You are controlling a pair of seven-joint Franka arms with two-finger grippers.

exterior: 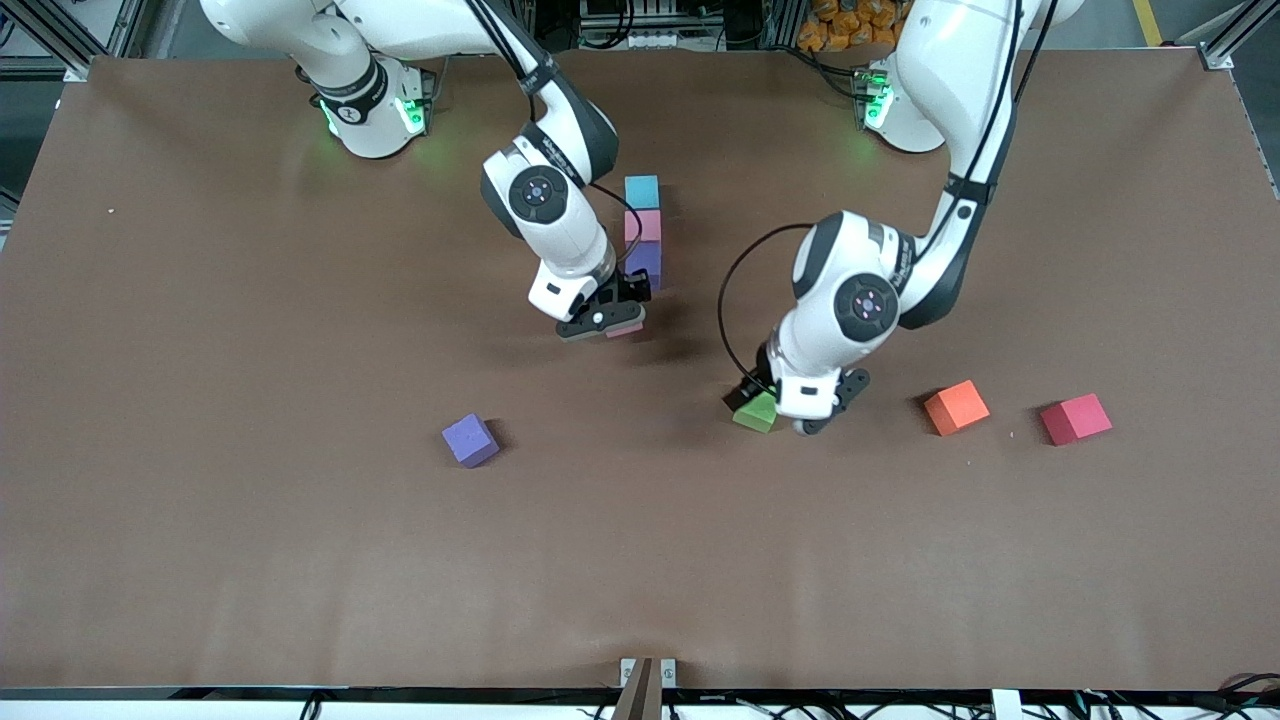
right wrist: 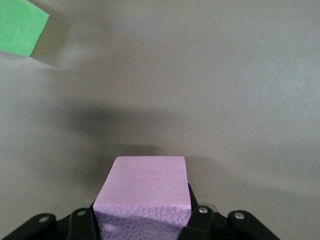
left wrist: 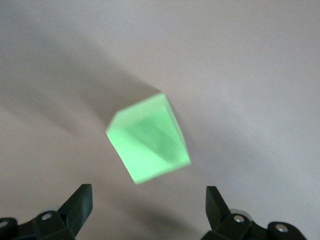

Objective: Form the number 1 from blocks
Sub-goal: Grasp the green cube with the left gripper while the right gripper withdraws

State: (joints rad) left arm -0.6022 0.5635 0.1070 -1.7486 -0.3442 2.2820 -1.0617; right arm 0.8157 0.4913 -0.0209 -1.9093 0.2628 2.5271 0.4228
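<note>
We see our right gripper [exterior: 612,322] clamped on a pink block [right wrist: 142,192], just nearer the camera than the blue [exterior: 642,191], pink [exterior: 645,226], purple [exterior: 648,262] column mid-desk. Our left gripper [exterior: 790,412], fingers apart, hovers over the green block [exterior: 756,413].

Blocks: one blue [exterior: 642,191]; two pink [exterior: 644,226]; two purple [exterior: 470,440]; one green [exterior: 756,412]; one orange [exterior: 956,407]; one red [exterior: 1075,418].

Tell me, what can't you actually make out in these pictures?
- Pink block held by the right gripper: in the front view the gripper covers nearly all of it.
- Green block: front view, partly covered by the open left gripper; blurred in the left wrist view.
- Purple block in the line: partly covered by the right arm.
</note>
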